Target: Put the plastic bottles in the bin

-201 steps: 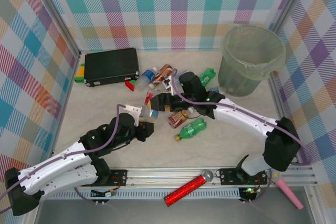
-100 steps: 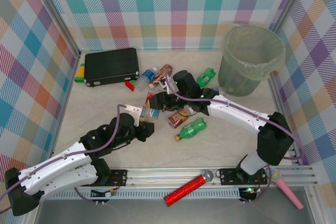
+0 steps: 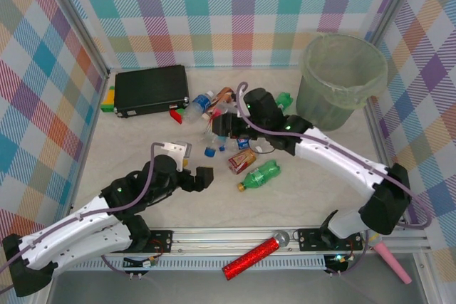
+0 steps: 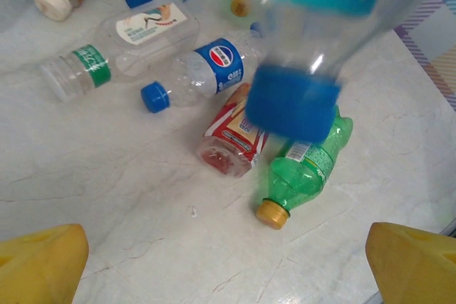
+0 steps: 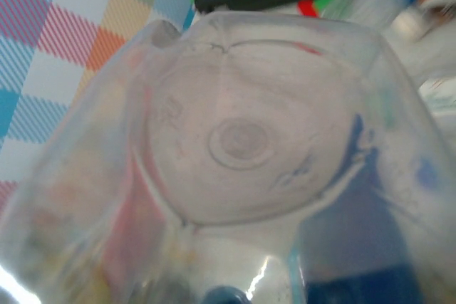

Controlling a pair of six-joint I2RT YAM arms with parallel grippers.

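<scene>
Over the middle of the worktop [image 3: 142,147], the right end effector [image 3: 226,129] is clenched on one clear bottle [image 4: 310,48]. It holds it up in the air with its blue cap [image 4: 292,101] pointing down. Nearer the front edge, the left end effector [image 3: 194,172] is spread wide with nothing in it. Lots of plastic bottles [image 4: 206,72] lie on the worktop, like the green bottle [image 3: 262,174] and the red-labelled bottle [image 3: 242,161]. The bin [image 3: 324,105] stands in the far right corner, right beside the nearest of them. I cannot tell if any bottle is inside it. I think the job is barely begun: one bottle is picked up and many more wait.
</scene>
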